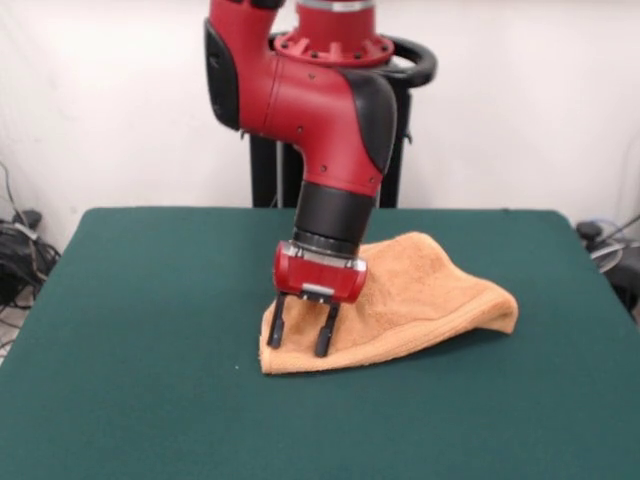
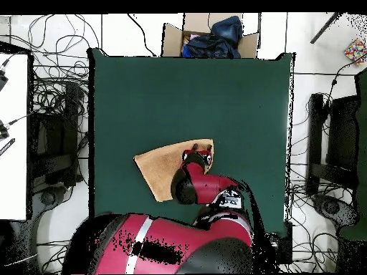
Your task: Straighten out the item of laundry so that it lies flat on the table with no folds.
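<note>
The orange-tan towel (image 1: 430,290) lies folded over on itself near the middle of the dark green table (image 1: 150,350), with a raised hump along its right side. In the overhead view the towel (image 2: 159,168) is a roughly triangular shape on the table (image 2: 179,93), partly hidden under the arm. My gripper (image 1: 300,336) points down over the towel's near left corner, with its fingers (image 1: 275,330) apart and their tips at the cloth. Nothing is held between them. The gripper also shows in the overhead view (image 2: 199,152) at the towel's right edge. No white tag is visible on the towel.
A cardboard box (image 2: 208,34) with dark cloth in it stands beyond the table's far edge in the overhead view. Cables (image 2: 50,93) and stands lie on the floor at both sides. The robot's pedestal (image 1: 330,170) stands behind the table.
</note>
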Available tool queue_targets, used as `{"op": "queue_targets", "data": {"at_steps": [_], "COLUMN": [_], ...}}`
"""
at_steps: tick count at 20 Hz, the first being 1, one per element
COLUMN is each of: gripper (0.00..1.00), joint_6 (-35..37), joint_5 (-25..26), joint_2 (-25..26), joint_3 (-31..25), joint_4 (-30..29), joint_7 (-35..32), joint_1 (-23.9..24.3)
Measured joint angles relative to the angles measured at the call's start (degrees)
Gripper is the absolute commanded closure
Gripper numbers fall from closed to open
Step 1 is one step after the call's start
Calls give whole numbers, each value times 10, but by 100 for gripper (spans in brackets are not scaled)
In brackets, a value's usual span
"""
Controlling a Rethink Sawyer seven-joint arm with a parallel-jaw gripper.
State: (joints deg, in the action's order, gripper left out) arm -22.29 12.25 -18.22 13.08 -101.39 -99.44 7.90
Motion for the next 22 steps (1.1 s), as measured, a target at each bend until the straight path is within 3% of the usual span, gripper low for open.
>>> {"op": "queue_targets", "data": {"at_steps": [5, 6, 11, 22], "gripper": [0, 100, 100, 100], "joint_6": [-64, -66, -58, 50], "joint_5": [0, 0, 0, 0], "joint_2": [19, 21, 18, -34], "joint_3": [4, 4, 2, 0], "joint_4": [1, 1, 1, 1], "joint_7": [0, 0, 0, 0], "joint_1": [5, 4, 5, 2]}}
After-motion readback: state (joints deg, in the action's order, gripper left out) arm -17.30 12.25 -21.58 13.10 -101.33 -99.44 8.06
